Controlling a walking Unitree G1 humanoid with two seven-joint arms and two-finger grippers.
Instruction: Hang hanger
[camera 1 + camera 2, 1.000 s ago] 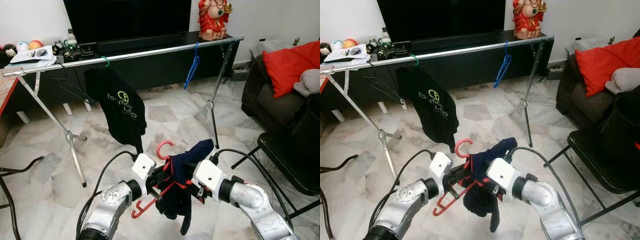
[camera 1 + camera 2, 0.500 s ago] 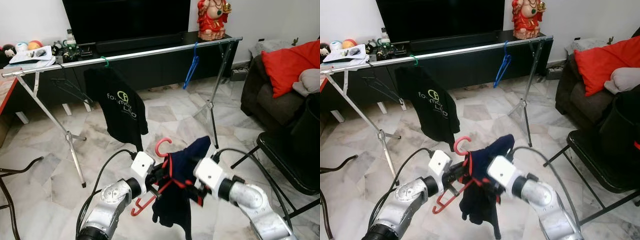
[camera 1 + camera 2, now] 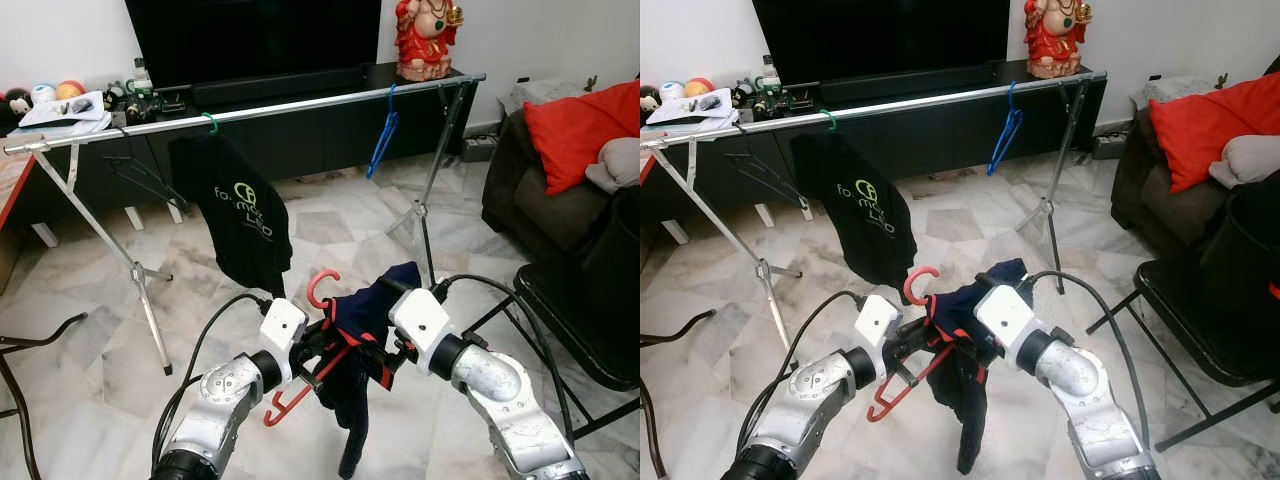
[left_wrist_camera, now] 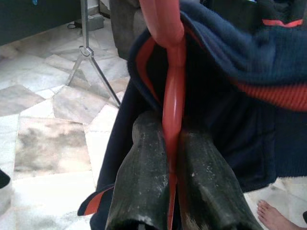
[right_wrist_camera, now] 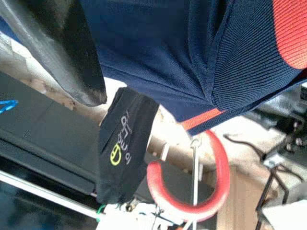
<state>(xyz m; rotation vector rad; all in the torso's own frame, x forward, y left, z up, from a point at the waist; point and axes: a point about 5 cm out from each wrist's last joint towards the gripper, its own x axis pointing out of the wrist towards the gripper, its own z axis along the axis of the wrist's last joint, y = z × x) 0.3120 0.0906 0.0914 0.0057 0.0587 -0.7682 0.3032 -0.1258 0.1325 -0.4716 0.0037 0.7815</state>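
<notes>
Glossy red plastic hanger (image 3: 322, 330) carries ribbed navy knit cloth (image 3: 362, 340); shiny metal rail (image 3: 250, 108) above polished marble floor (image 3: 90, 300).

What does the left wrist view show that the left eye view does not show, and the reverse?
Left wrist view alone: the left gripper's fingers shut on the red hanger, and a person's bare foot on the floor. Left eye view alone: the silver rail carrying a black shirt and a blue hanger, and the right gripper at the navy garment. Both share the hanger and garment.
</notes>
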